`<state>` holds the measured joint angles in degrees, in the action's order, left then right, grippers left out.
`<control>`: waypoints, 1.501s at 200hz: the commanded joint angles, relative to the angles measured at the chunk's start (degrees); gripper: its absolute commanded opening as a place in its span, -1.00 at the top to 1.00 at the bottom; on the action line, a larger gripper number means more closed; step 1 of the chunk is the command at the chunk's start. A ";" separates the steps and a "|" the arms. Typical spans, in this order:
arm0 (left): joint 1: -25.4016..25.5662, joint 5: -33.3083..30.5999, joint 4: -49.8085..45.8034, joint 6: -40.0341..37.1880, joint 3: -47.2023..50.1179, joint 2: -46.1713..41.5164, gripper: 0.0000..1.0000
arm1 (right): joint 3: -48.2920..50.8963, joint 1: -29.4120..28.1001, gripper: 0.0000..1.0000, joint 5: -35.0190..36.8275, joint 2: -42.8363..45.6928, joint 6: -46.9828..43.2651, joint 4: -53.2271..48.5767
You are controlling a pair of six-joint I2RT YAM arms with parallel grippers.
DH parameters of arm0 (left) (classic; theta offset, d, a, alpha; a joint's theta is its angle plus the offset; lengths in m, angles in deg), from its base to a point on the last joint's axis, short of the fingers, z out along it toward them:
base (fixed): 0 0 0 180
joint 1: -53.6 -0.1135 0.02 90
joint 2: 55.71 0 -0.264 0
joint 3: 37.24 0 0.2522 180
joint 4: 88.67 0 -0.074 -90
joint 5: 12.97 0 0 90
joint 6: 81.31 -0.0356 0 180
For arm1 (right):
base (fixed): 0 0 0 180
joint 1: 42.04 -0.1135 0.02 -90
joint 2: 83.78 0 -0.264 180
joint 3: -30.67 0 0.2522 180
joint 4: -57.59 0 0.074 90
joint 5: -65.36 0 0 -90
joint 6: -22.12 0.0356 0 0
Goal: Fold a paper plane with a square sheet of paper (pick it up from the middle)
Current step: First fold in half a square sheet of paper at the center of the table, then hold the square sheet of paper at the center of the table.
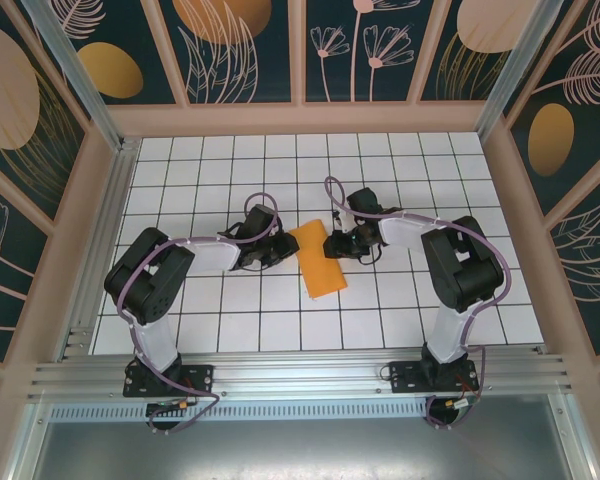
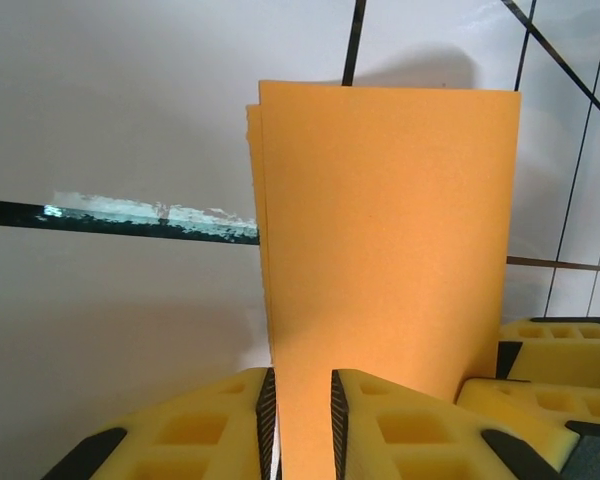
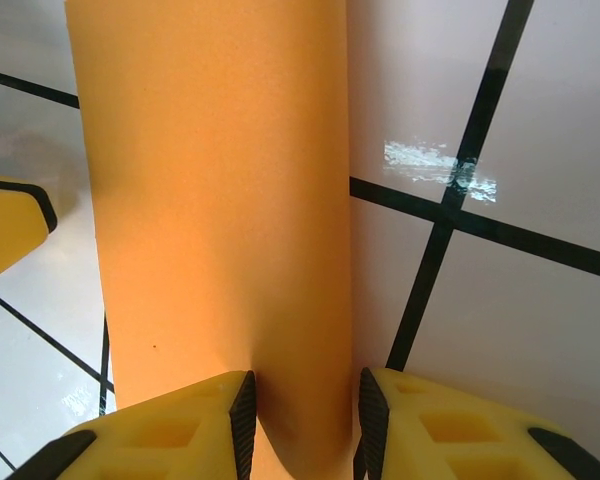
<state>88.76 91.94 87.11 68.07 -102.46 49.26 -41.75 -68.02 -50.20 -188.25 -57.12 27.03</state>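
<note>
The square sheet of paper (image 1: 320, 262) lies at mid-desk (image 1: 230, 320), folded once to a rectangle. Nose and wing folds are judged outstanding. The left tool (image 1: 276, 254) stands narrowly parted at its edge. The right tool (image 1: 342, 243) sits astride the opposite edge; it is not gripping.

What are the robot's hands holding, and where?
Nothing. The orange paper runs between the fingers of the left gripper and the right gripper, near opposite edges, but both sets of jaws stand slightly apart.

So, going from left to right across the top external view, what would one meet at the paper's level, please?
The left arm, left gripper, folded orange paper, right gripper, right arm.
</note>
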 commanded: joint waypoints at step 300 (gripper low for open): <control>-0.18 0.89 2.33 -2.16 1.74 -3.15 0.45 | 6.82 1.76 0.39 -7.38 -0.06 10.97 5.30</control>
<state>88.76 91.99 88.03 65.95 -100.80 46.22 -35.82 -66.97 -57.76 -186.96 -46.45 33.96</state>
